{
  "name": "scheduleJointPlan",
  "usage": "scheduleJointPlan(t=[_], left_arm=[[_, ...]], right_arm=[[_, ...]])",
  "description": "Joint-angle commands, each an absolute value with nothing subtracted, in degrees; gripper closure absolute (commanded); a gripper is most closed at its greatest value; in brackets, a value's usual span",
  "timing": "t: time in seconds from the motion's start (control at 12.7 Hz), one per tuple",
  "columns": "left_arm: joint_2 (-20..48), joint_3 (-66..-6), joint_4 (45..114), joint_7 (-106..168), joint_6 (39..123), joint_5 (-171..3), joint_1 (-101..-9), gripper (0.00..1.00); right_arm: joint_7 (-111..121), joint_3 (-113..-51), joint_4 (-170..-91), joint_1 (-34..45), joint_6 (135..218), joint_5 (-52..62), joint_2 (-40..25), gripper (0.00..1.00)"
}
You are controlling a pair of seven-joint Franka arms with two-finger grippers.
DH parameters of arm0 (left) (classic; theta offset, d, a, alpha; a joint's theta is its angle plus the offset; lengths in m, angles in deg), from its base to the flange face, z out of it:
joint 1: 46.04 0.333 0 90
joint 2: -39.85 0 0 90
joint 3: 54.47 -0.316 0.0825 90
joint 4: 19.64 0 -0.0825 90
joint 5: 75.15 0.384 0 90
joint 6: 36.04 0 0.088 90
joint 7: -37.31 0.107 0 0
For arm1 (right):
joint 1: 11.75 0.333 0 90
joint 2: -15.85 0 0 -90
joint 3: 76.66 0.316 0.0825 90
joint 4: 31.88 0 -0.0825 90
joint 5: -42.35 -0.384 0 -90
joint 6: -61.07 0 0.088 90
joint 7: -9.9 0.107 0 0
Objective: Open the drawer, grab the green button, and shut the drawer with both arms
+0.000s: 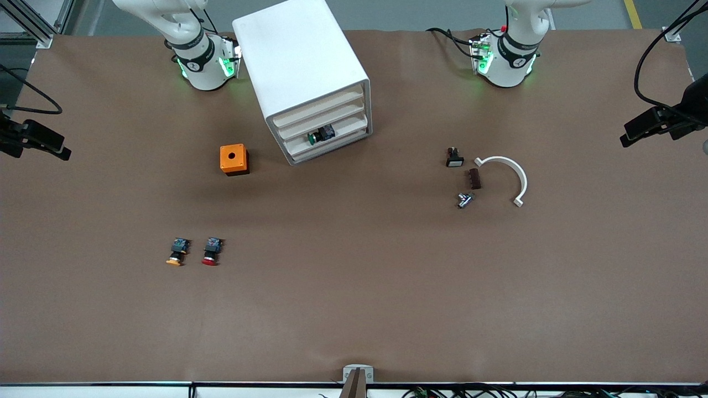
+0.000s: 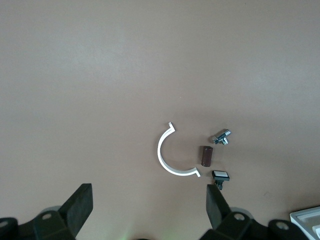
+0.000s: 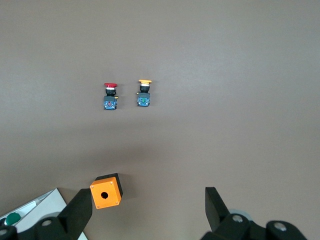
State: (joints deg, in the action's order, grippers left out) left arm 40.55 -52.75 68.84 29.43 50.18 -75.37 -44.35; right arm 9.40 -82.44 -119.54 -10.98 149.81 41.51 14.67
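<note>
The white cabinet [image 1: 301,61] stands at the robots' edge of the table, between the two arm bases. Its three cream-fronted drawers sit about flush. The green-capped button [image 1: 320,135] lies in the third drawer [image 1: 332,135] from the top, cap toward the right arm's end. In the right wrist view the green cap [image 3: 11,218] shows at the cabinet's edge. My left gripper [image 2: 147,207] is open and empty, high over the table. My right gripper [image 3: 147,210] is open and empty, high over the orange box [image 3: 105,191]. The front view shows the arm bases and, at its side edges, the grippers.
The orange box [image 1: 234,159] sits beside the cabinet toward the right arm's end. Yellow-capped [image 1: 177,251] and red-capped [image 1: 212,251] buttons lie nearer the camera. A white half ring [image 1: 511,177], brown block [image 1: 474,178], small black switch [image 1: 454,158] and metal bolt [image 1: 464,200] lie toward the left arm's end.
</note>
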Motion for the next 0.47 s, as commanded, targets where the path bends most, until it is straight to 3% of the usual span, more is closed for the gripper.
scheduleJointPlan(t=[0.0,0.39], left_arm=[[40.03,-52.36,67.11,29.49,48.86,-73.92,-43.93,0.00],[34.95,-51.92,64.12,30.01,48.69,-73.83,-44.63,0.00]], right_arm=[[8.93,-81.84,-118.89,-11.75,149.23,42.35,14.54,0.00],[9.20,-81.84,-119.07,-12.10,149.23,42.27,14.62,0.00]])
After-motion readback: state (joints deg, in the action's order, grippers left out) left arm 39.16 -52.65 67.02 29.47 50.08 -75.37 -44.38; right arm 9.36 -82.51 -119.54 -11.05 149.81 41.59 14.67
